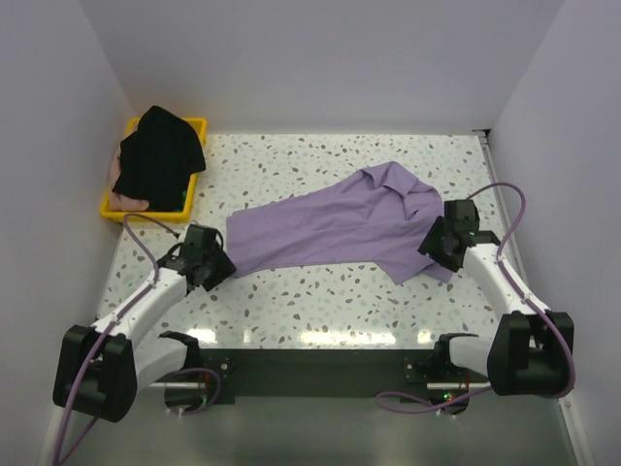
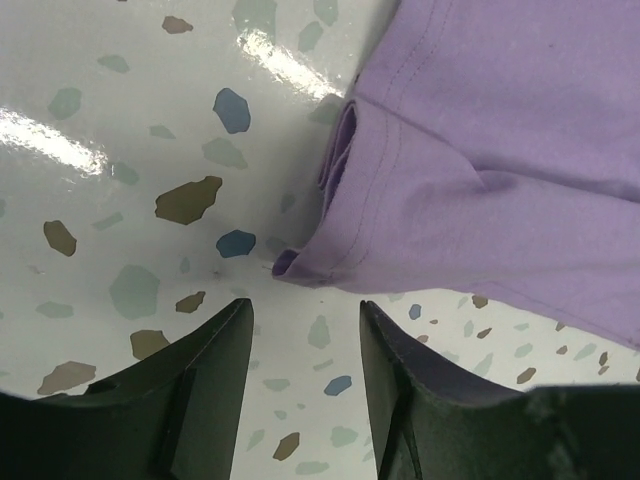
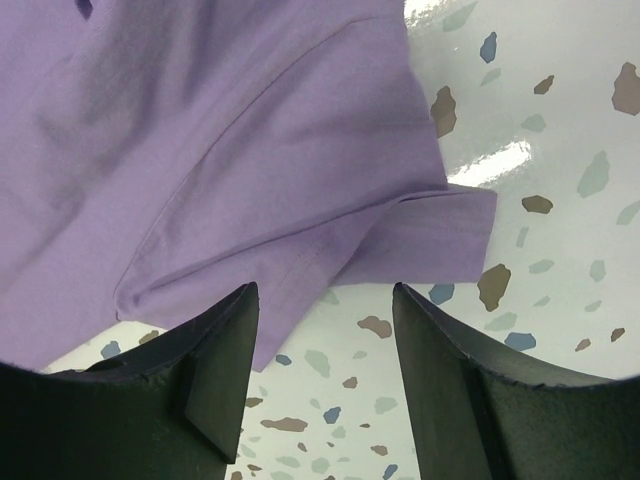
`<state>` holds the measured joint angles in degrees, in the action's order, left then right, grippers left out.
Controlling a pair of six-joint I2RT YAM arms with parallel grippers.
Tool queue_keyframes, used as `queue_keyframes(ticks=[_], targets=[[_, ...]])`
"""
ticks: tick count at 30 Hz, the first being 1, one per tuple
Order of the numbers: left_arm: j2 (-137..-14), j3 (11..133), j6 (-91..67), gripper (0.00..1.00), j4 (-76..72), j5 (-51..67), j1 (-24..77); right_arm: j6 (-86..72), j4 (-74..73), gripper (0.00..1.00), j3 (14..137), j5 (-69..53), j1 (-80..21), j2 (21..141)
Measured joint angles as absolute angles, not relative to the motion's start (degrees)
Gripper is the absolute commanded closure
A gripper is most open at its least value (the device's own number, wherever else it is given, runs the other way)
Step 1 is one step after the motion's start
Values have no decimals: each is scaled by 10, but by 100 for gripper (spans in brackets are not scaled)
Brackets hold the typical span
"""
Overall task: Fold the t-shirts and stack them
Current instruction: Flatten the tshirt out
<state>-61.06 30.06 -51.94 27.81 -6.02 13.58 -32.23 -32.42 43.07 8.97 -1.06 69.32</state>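
The lavender t-shirt [image 1: 330, 228] lies rumpled on the glossy speckled tabletop [image 1: 320, 291], with its long axis running across from the hem on the left to the collar and sleeves on the right. The left end effector [image 2: 300, 320] sits at the shirt's hem corner [image 2: 330, 250], jaws apart and empty, with the corner just ahead of the fingertips. The right end effector [image 3: 325, 300], also spread and empty, faces a sleeve cuff [image 3: 440, 225] at the shirt's other end, so each arm is nearest its own end. The cloth looks thin and soft, with double-stitched hems. Well beyond the shirt's hem end, a black t-shirt [image 1: 160, 155] is heaped over a pink one [image 1: 124, 201] in a yellow tray [image 1: 197, 126].
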Motion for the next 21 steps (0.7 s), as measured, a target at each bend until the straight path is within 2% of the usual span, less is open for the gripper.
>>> queue_keyframes(ticks=[12,21], targets=[[-697,305,-519,49,222,-73,137,-321,-321,40,431,80,-11,694],[-722,309,-514,72,188,-84,137,-321,-321,40,431,79,-11,694]])
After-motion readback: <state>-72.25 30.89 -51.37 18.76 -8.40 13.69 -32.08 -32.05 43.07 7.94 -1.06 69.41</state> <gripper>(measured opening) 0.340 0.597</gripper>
